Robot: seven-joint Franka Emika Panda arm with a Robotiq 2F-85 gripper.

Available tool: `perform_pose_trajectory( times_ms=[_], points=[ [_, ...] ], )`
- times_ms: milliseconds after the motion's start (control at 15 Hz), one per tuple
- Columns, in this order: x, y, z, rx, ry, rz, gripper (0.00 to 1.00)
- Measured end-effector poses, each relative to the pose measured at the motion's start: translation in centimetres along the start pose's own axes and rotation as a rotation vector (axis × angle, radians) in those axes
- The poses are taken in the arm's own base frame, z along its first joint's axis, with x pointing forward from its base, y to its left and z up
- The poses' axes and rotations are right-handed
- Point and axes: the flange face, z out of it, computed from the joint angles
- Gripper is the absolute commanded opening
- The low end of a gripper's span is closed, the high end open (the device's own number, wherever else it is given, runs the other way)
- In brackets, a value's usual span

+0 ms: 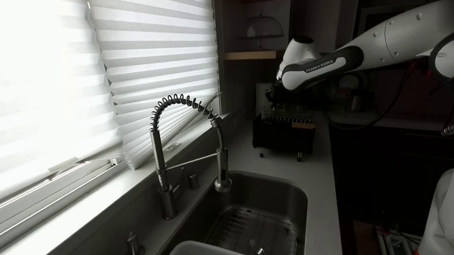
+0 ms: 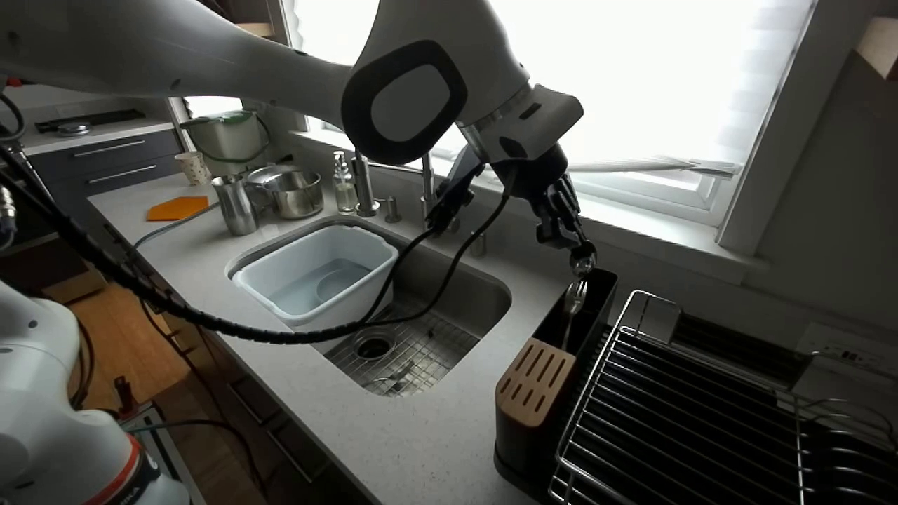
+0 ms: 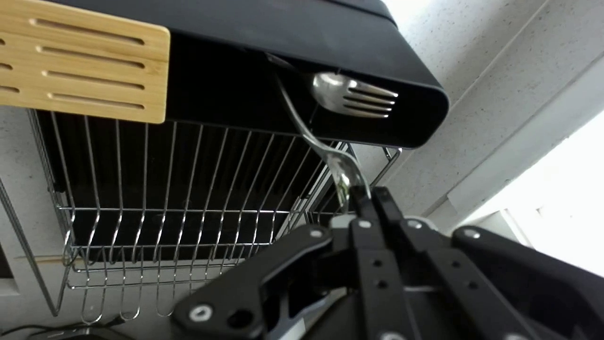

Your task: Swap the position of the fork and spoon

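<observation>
A shiny metal spoon (image 3: 347,172) has its bowl end at my fingertips in the wrist view, its handle running down into the black utensil caddy (image 3: 302,28). My gripper (image 3: 373,192) is nearly closed, with the rim of the bowl between its fingertips. In an exterior view the spoon (image 2: 583,261) shows at the gripper tips, just above the caddy (image 2: 515,449). A fork (image 3: 351,94) leans inside the caddy, tines up; it also shows in an exterior view (image 2: 575,298). Another fork (image 1: 260,251) lies on the wire rack in the sink. The lower handle ends are hidden in the caddy.
The caddy's slotted wooden lid (image 2: 535,382) covers its near end. A wire dish rack (image 2: 673,393) stands beside it. The window wall and sill (image 2: 652,242) are close behind the gripper. A white tub (image 2: 316,273) sits in the sink; the spring faucet (image 1: 160,154) rises behind it.
</observation>
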Motion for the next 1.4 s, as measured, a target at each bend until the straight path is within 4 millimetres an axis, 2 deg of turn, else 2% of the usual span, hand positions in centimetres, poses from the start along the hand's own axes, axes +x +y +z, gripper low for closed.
perform_pose_trajectory(
  times_ms=[133, 200, 267, 333, 400, 667, 933, 1000, 1400],
  points=[
    [-0.1, 0.4, 0.8, -0.002, -0.006, 0.011, 0.01],
    [-0.1, 0.5, 1.2, -0.005, -0.009, 0.016, 0.06],
    [-0.2, 0.7, 1.6, -0.009, -0.014, 0.019, 0.31],
    [-0.3, 0.7, 2.0, -0.015, -0.018, 0.021, 0.31],
    [-0.3, 0.8, 2.4, -0.02, -0.022, 0.021, 0.35],
    [-0.6, 0.9, 3.6, -0.035, -0.034, 0.019, 0.66],
    [-0.7, 0.8, 3.8, -0.036, -0.036, 0.017, 0.97],
    [-0.7, 0.7, 3.8, -0.034, -0.036, 0.018, 1.0],
    [-1.3, -1.4, 4.4, -0.066, -0.129, 0.026, 1.0]
  ],
)
